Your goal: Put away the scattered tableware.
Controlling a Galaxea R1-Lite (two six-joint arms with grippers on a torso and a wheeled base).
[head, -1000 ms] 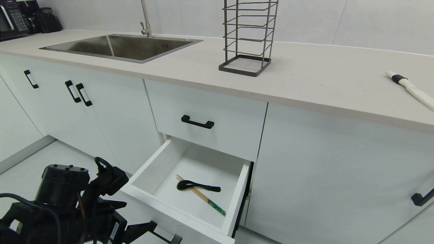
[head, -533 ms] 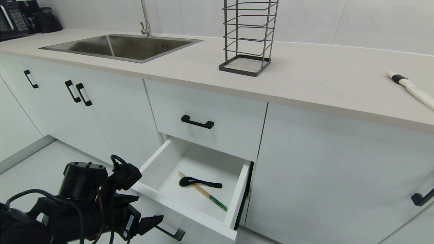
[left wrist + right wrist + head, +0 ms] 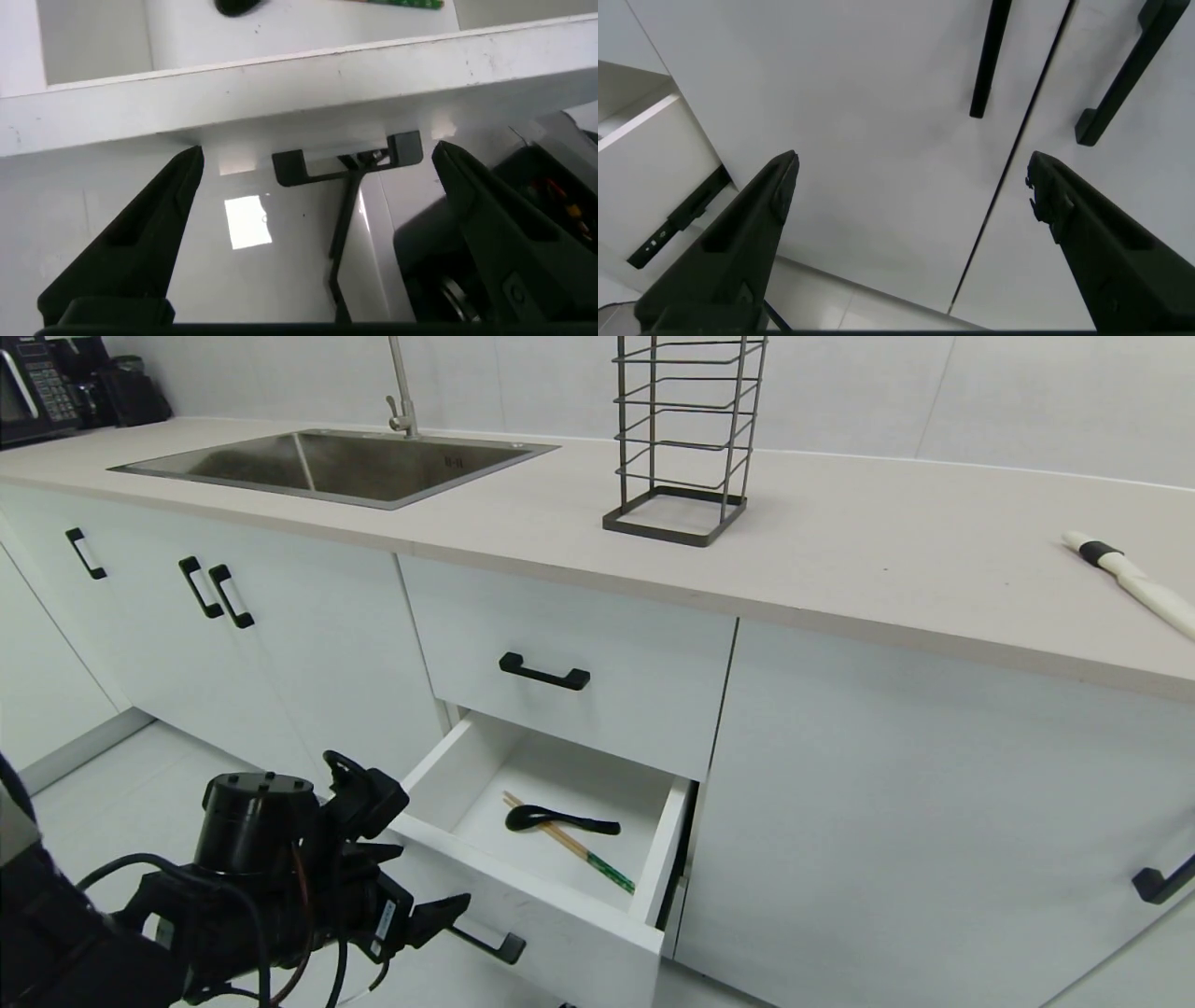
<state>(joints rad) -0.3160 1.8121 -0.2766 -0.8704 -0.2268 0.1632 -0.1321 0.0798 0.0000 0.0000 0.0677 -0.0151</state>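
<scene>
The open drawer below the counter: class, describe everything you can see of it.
The drawer is white, looks like painted board, with a flat front, two side walls and a smooth floor. It stands partly pulled out, under a shut drawer. A black bar handle is on its front. Inside lie a black spoon and wooden chopsticks with green ends, crossing each other. The left gripper is open, fingers either side of the handle; contact is unclear.
</scene>
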